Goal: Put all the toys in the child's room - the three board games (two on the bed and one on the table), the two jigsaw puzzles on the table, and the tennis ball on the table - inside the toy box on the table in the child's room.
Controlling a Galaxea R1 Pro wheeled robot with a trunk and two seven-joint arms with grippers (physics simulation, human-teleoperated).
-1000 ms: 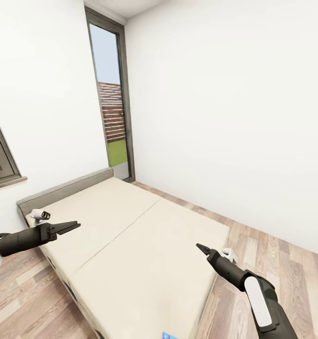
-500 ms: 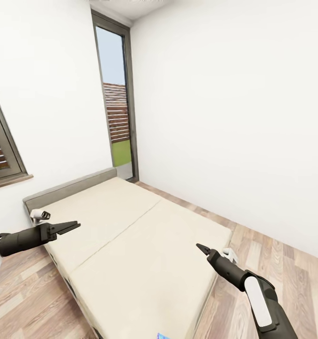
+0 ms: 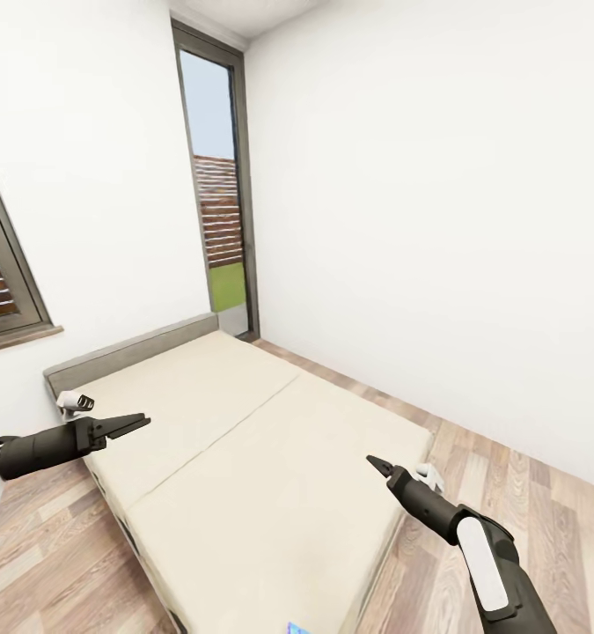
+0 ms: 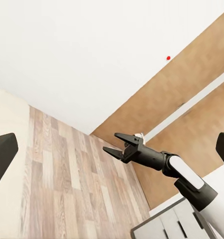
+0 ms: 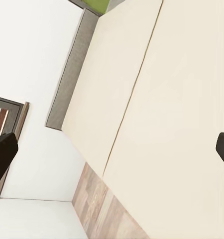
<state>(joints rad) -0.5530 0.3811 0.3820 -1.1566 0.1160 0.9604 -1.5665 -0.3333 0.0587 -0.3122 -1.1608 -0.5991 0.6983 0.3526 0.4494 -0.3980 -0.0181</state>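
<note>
The left gripper (image 3: 131, 423) was held out over the bed's (image 3: 244, 458) near side, jaws wide open, nothing carried, probably just parked for travel. One blue board game (image 3: 298, 629) corner was spotted at the mattress foot (only a sliver). The right gripper (image 3: 376, 464) was also seen open and empty.

A cream bed (image 3: 244, 458) is seen across the lower centre. A blue board game (image 3: 298, 628) is cut off at the bottom edge. Both grippers, left (image 3: 135, 423) and right (image 3: 373, 462), are held over it, fingers apart.
</note>
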